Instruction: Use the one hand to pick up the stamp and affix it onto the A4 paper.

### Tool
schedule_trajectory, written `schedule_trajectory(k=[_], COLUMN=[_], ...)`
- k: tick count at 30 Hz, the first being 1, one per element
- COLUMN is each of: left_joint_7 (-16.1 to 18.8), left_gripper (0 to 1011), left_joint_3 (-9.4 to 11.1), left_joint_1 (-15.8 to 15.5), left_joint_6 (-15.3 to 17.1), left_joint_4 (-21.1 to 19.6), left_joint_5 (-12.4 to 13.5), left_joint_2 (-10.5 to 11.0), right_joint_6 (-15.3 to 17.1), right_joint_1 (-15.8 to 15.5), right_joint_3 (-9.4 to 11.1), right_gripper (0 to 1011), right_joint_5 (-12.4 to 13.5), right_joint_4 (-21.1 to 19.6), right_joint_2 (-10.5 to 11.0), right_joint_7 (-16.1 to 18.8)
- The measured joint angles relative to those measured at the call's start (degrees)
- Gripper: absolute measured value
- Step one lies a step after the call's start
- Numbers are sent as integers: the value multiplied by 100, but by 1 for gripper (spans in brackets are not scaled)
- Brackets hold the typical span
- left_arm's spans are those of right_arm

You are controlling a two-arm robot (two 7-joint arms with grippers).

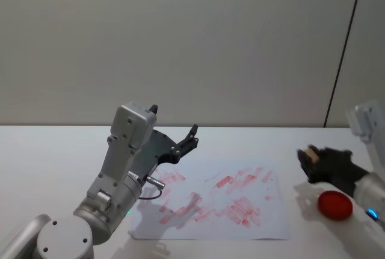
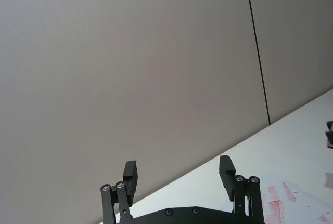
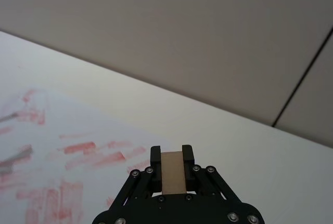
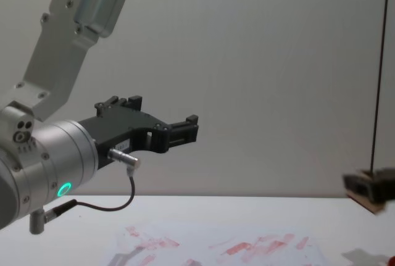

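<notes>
Right wrist view: flat tan stamp [image 3: 172, 171]

Light is coming in soft and even from overhead, no hard hotspots. Wall [image 1: 192, 42] is reading flat and uniform. Worktop [image 1: 54, 151] is running bright, close to clipping. A4 paper [image 1: 271, 223] is throwing a faint soft shadow along its near edge. Right gripper is casting a soft shadow toward the paper. Right gripper [image 1: 310, 155] is smearing in head and chest views. In its wrist view the fingers [image 3: 156, 156] and stamp [image 3: 173, 171] are sitting evenly lit, no glare. Green ring [image 4: 63, 189] is glowing on the left arm [image 4: 55, 155].
</notes>
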Motion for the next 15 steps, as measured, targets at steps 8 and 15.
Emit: schedule_trajectory(k=[8, 15], left_joint_7=[0, 0], left_gripper=[1003, 1002], left_joint_3=[0, 0], left_joint_1=[0, 0], left_joint_6=[0, 0], left_joint_4=[0, 0], left_joint_5=[0, 0], left_joint_2=[0, 0], right_joint_6=[-53, 135], right_joint_1=[368, 601], right_joint_3=[-145, -289], right_gripper=[219, 218], right_joint_5=[148, 115], right_joint_4=[146, 347], right_joint_2=[-300, -489], right_joint_7=[289, 581])
